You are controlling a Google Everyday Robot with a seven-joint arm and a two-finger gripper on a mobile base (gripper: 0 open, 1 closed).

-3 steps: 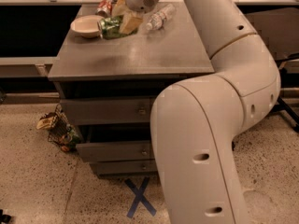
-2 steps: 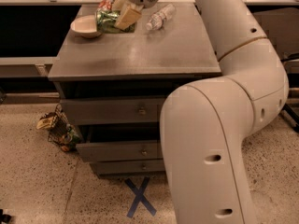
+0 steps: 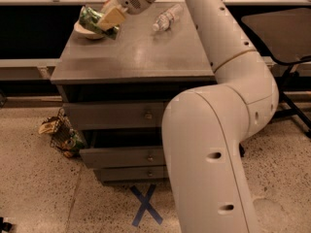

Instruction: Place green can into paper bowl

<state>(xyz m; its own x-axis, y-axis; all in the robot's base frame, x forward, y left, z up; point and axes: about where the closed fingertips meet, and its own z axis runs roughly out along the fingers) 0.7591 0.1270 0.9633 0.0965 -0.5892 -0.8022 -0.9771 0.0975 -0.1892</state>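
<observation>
Here the claw [image 3: 110, 19] clamps the green can [image 3: 89, 17] over the paper bowl [image 3: 86, 33] on a grey cabinet [image 3: 141, 52].

At the far left of the bench [image 3: 136, 52], whose grey top has a dull brushed sheen, the hand [image 3: 103, 20] with matt tan pads [image 3: 112, 17] grips the glossy green can [image 3: 88, 17] over the matt paper bowl [image 3: 86, 32]. The bottle [image 3: 167, 17] is clear plastic.

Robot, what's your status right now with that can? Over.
Gripper at far corner of table, shut on green can. Can tilted just above paper bowl, not yet released. Plastic bottle lies well apart; nothing in the way.
</observation>
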